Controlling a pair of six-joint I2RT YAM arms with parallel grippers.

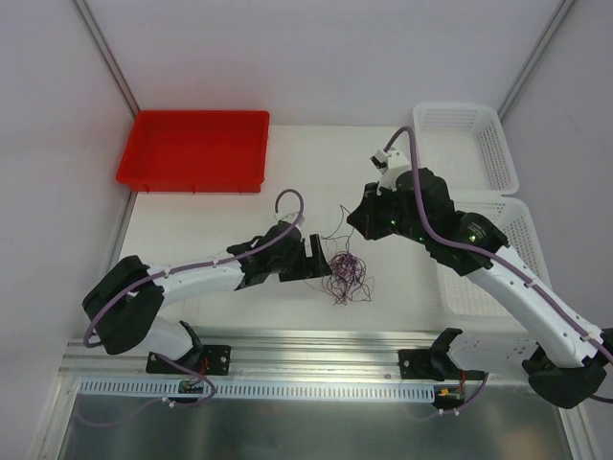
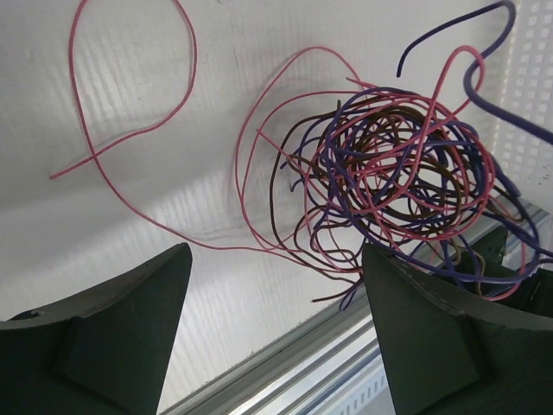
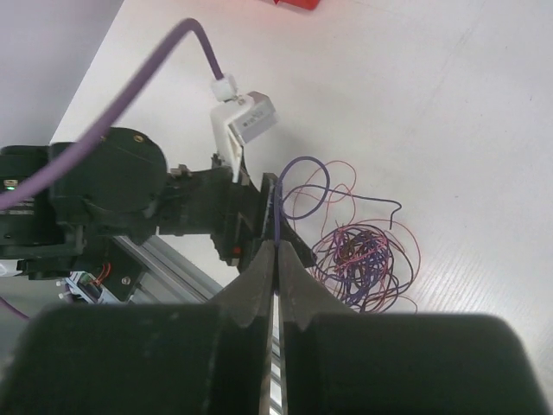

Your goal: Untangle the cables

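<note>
The cables (image 1: 345,273) lie as a small tangle of purple, pink and dark wires on the white table, with loose ends straying up and to the right. My left gripper (image 1: 319,259) is open just left of the tangle; in the left wrist view (image 2: 276,259) the tangle (image 2: 397,173) sits beyond its right finger (image 2: 432,337), and a single pink loop (image 2: 130,86) spreads to the left. My right gripper (image 1: 357,220) is above the tangle and shut (image 3: 276,246) on a purple cable (image 3: 302,162), which loops up from the jaws over the tangle (image 3: 363,259).
A red tray (image 1: 196,149) stands at the back left. Two white mesh baskets (image 1: 469,144) (image 1: 498,259) stand along the right. An aluminium rail (image 1: 316,340) runs along the table's near edge, close below the tangle.
</note>
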